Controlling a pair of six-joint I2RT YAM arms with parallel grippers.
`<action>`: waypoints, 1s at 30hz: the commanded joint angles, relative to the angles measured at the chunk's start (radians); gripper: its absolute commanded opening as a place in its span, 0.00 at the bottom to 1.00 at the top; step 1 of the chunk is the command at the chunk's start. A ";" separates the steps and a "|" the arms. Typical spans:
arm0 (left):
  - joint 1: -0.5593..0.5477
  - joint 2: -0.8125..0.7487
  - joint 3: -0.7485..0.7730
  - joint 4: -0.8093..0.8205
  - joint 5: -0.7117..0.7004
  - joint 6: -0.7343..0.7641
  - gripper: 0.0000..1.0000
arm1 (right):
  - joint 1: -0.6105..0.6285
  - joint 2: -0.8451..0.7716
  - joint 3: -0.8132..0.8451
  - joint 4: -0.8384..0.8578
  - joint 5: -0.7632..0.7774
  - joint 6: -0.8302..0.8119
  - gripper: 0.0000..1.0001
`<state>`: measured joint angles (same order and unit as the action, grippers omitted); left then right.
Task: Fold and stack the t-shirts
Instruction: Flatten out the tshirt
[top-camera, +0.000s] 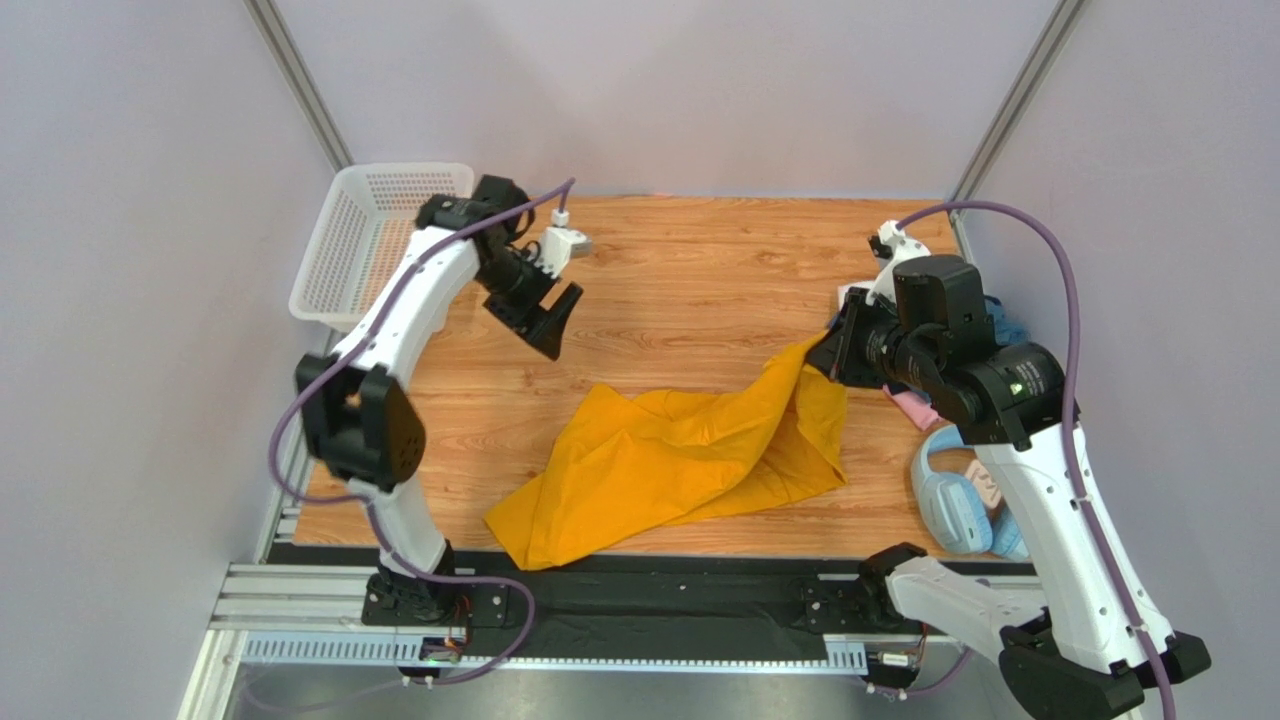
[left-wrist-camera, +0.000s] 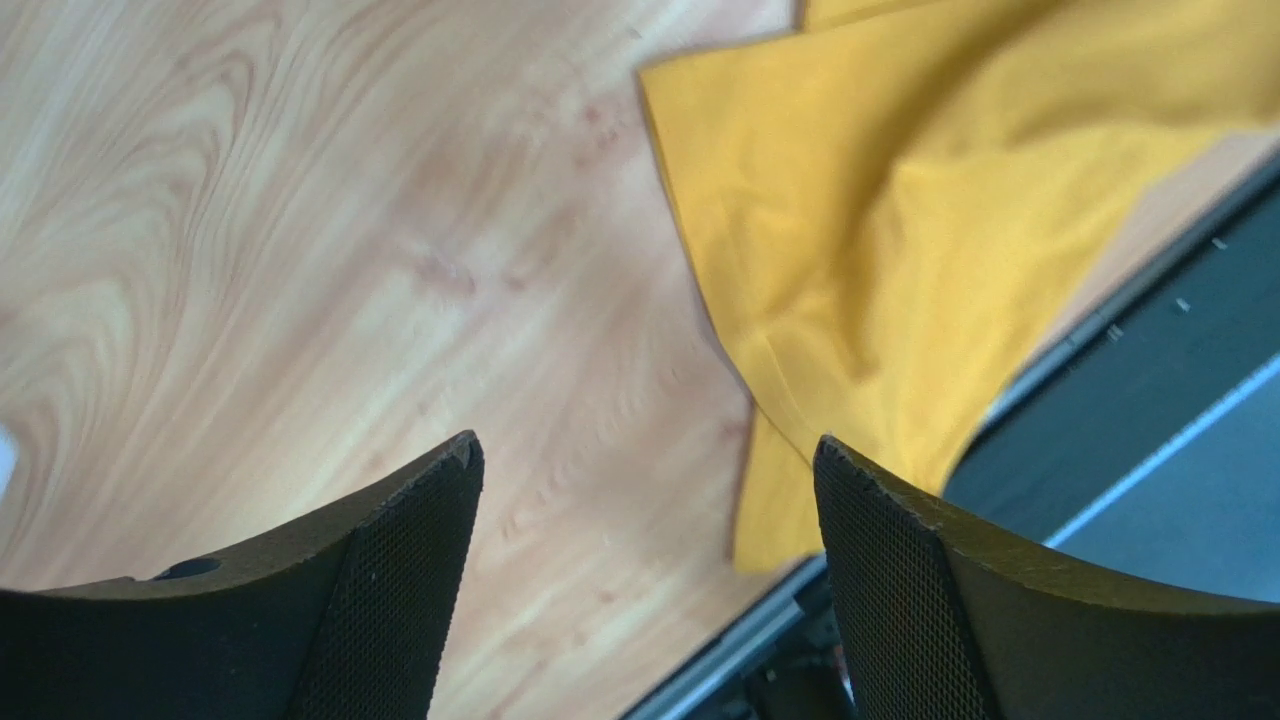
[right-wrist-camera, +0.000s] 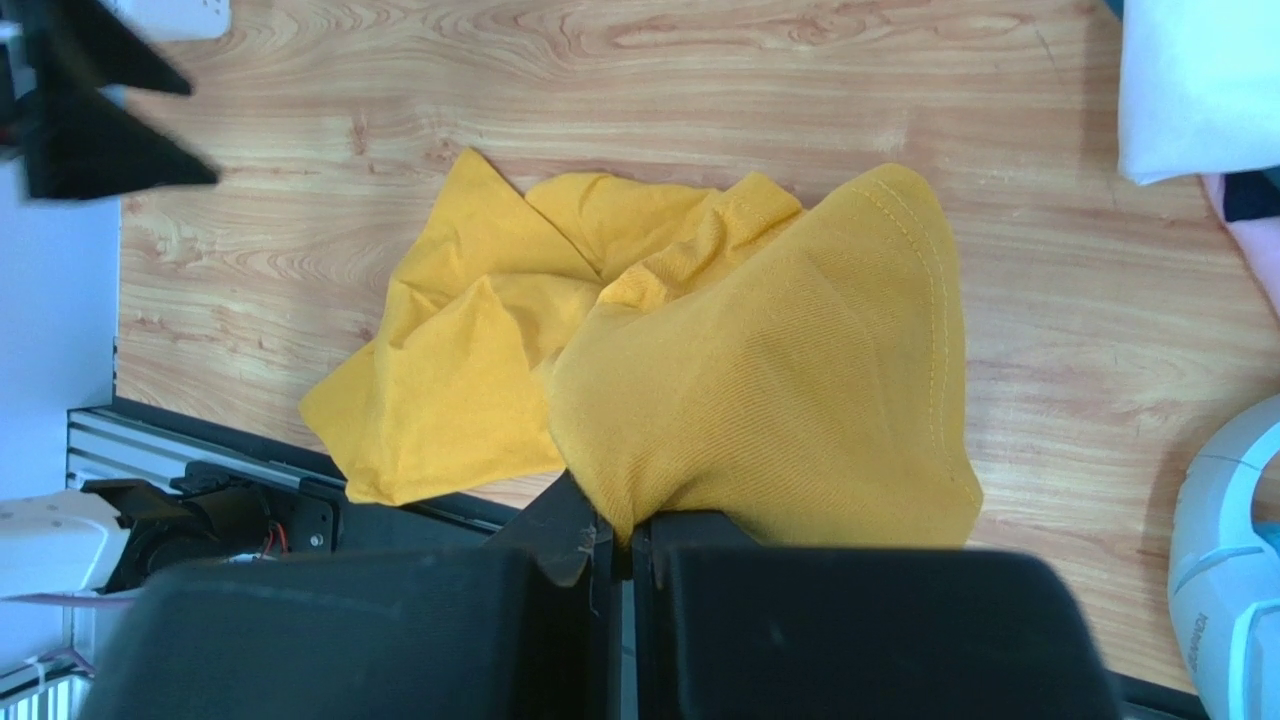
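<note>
Right gripper (top-camera: 831, 348) pinches the mustard-yellow t-shirt's (top-camera: 669, 458) far-right end off the wooden table (top-camera: 691, 270), long axis running diagonally to the near-left corner at the table edge; left gripper (top-camera: 550, 318), jaws apart and empty, hangs far-left of it, nearer that free end.

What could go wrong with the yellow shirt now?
1. The right gripper pinches only one small bit of the shirt, and the left gripper is open and off it, so the cloth might slip free.
2. A shirt corner hangs onto the black rail; it could snag.
3. The headphones sit close by the right arm and might get bumped.
</note>
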<state>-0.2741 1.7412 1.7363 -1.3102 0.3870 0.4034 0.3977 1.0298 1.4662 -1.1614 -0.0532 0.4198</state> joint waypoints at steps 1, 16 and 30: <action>-0.091 0.225 0.009 0.066 -0.081 -0.083 0.85 | -0.003 -0.046 -0.053 0.051 -0.031 0.040 0.00; -0.165 0.417 0.124 0.100 -0.089 -0.161 0.76 | -0.003 -0.070 -0.112 0.086 -0.079 0.069 0.00; -0.186 0.469 0.112 0.147 -0.105 -0.184 0.69 | -0.003 -0.082 -0.113 0.085 -0.077 0.071 0.00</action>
<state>-0.4511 2.1948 1.8454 -1.1809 0.2935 0.2428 0.3958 0.9691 1.3487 -1.1248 -0.1146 0.4816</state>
